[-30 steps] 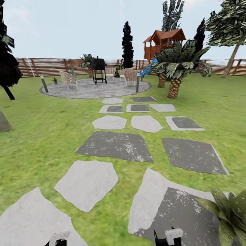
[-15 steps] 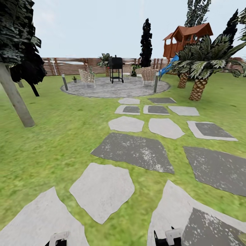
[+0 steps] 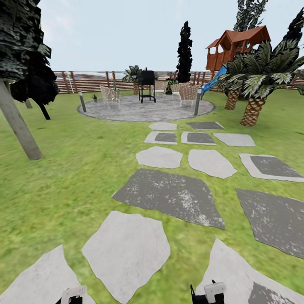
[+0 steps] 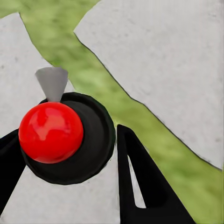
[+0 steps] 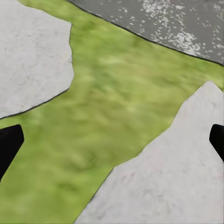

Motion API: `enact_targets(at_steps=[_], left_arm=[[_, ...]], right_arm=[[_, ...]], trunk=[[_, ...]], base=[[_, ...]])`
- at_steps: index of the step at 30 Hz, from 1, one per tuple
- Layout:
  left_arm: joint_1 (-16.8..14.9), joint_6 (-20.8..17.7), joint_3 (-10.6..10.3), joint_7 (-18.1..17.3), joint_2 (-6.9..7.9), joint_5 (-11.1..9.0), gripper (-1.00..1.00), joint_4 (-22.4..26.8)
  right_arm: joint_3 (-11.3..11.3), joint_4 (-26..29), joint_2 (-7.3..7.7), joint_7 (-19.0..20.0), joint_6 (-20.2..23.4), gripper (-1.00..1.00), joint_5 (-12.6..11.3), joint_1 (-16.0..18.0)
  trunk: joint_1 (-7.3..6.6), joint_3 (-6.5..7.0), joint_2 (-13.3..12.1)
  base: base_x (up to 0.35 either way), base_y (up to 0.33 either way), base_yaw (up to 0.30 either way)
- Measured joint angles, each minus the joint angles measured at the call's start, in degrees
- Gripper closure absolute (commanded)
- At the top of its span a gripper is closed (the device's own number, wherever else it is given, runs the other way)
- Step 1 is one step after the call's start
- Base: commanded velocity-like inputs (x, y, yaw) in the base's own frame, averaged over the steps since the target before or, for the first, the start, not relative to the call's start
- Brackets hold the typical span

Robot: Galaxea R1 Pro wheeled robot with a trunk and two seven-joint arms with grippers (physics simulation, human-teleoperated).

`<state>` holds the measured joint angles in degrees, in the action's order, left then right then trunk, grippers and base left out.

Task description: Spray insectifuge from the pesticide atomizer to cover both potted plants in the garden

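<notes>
Ahead, the garden lawn [image 3: 63, 177] is seen w/ grey stepping stones [image 3: 169, 194] leading to the far round paved patio [image 3: 145, 110]. On the patio a black grill [image 3: 146, 83] stands centre, wicker chairs [image 3: 110, 93] are set left & right of it, and grey bollards [image 3: 82, 101] mark its near edge on both sides. One potted plant [image 3: 95, 98] is made out as a tiny green rosette at the patio's far left, just right of the left bollard; too small for detail. The brown slatted fence [image 3: 88, 82] runs across the far side. Palms [image 3: 253, 84] and a wooden playhouse w/ blue slide [image 3: 236, 46] are at far right; a tree trunk [image 3: 19, 126] leans at left.

Left tool [image 4: 70, 182]: black fingers are seen spread apart in the left wrist view, w/ a red ball on a black disc [image 4: 51, 133] between them, over pale stone. Right tool [image 5: 112, 144]: fingertips are seen wide apart at the edges of the right wrist view, nothing held, above grass and stone.
</notes>
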<state>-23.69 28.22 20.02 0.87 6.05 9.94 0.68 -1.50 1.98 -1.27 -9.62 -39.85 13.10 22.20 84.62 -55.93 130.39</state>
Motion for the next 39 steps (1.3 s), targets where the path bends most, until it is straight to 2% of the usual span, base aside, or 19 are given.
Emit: enact_targets(at_steps=[32,34,37,39], left_arm=[[0.0,-0.04,-0.01,-0.1,0.0,0.08,1.0,0.0],[0.0,-0.04,0.0,-0.09,0.0,0.08,1.0,0.0],[0.02,-0.02,0.0,-0.06,0.0,0.08,1.0,0.0],[0.01,-0.03,0.01,-0.03,0.05,0.07,1.0,0.0]], right_arm=[[0.0,-0.04,0.48,-0.1,-0.08,-1.0,0.0,-0.16],[0.01,0.03,0.54,-0.23,-2.32,-1.0,-0.05,-1.45],[0.02,-0.03,0.54,-0.3,-13.08,-1.0,-0.04,-2.95],[0.04,-0.02,0.43,-0.22,-15.55,-1.0,-0.04,-3.27]], trunk=[[0.0,0.0,0.0],[0.0,0.0,0.0],[0.0,0.0,0.0],[0.0,0.0,0.0]], base=[[0.339,0.0,0.0],[0.339,0.0,0.0],[0.339,0.0,0.0],[0.339,0.0,0.0]])
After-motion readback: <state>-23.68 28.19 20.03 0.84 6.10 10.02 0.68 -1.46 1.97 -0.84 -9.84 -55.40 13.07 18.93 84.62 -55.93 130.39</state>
